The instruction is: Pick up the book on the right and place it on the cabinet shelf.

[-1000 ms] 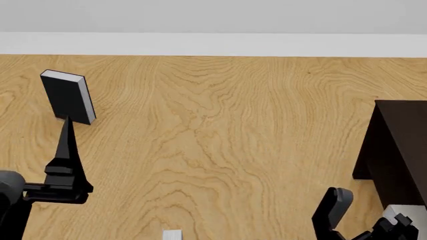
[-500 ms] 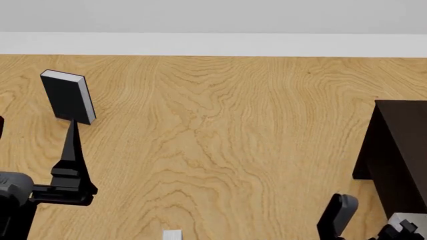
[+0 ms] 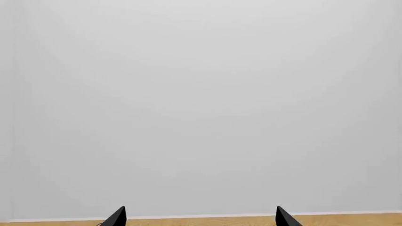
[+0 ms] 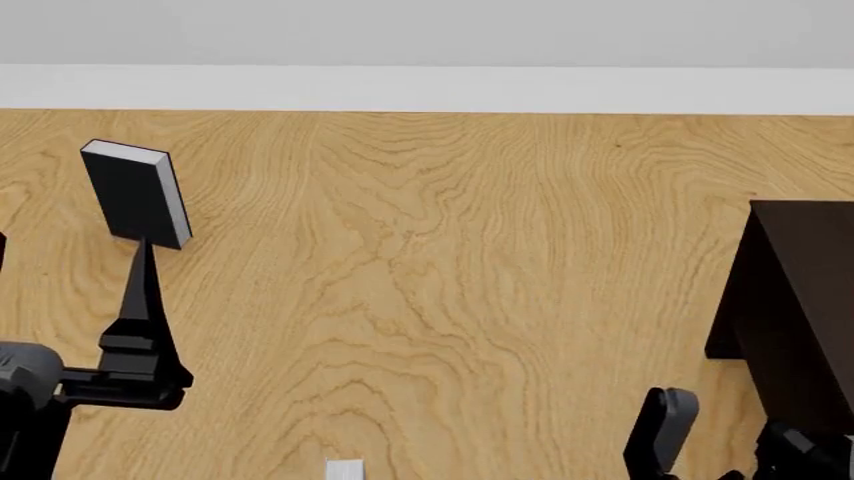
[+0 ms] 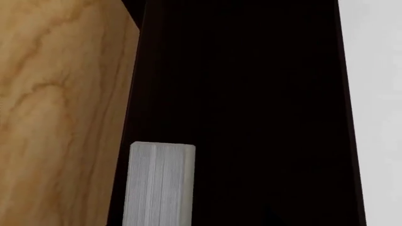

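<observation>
Two views tell us where the book [image 5: 160,183] is: the right wrist view shows its pale, ribbed page edge set against the dark interior of the cabinet [image 4: 801,300], while the head view no longer shows it, only parts of the right arm low beside the cabinet. We judge the step in hand to be seating the book on the cabinet shelf, whose board we cannot pick out in that darkness. We cannot tell whether the right gripper clamps the book, since its fingers show in no view.

To do this well, we would keep the book square to the cabinet's side wall, lower until it bears on the board, and only then let go, withdrawing straight so nothing drags it out.

Our left gripper [image 3: 197,217] stands spread and empty, facing the wall, near the black book [image 4: 134,195] upright on the tabletop [image 4: 441,260]; it should stay clear of that.
</observation>
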`<state>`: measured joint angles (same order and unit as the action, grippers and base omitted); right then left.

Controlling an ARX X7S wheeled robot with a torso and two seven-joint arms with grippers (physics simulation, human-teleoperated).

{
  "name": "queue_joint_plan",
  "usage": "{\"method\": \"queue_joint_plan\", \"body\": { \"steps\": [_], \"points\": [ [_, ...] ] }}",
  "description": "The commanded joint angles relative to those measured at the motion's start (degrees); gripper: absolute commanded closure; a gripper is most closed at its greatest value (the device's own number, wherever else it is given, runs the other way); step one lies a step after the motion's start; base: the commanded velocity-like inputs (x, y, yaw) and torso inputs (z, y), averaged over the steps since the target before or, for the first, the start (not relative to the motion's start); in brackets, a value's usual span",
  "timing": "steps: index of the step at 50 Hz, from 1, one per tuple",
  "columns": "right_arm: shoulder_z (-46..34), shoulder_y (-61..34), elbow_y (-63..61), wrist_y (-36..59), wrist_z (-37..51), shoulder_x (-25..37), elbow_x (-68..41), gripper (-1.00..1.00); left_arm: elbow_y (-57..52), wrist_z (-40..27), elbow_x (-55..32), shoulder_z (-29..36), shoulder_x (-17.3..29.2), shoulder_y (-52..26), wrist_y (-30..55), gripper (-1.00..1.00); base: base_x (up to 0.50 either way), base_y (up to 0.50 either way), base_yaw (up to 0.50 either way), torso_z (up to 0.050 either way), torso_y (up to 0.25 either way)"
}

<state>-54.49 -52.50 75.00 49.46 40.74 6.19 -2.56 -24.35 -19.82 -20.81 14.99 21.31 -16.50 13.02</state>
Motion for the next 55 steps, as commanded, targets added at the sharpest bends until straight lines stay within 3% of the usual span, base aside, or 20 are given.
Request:
{"method": "queue_joint_plan", "body": {
  "steps": [1,41,55],
  "points": [
    [-3.5,-0.62,-0.01,-0.25,0.7,-0.85,2.7,-1.0,-0.08,-0.16,-0.32,-0.07,0.13,-0.05,-0.03,-1.0,0.0,0.0,0.0,0.0,0.0],
    [4.14,-1.9,-0.01,-8.77,1.92,-2.42,2.01,-1.0,-1.07,-0.69,-1.06,0.15,0.78,0.07,0.13,-1.0,0.0,0.0,0.0,0.0,0.001],
    [16.0,-2.1,-0.02,-20.87,-7.55,-2.66,-0.71,-1.0,-1.11,-0.82,-1.16,0.29,0.9,0.07,-0.06,-1.0,0.0,0.0,0.0,0.0,0.0]
  ]
}}
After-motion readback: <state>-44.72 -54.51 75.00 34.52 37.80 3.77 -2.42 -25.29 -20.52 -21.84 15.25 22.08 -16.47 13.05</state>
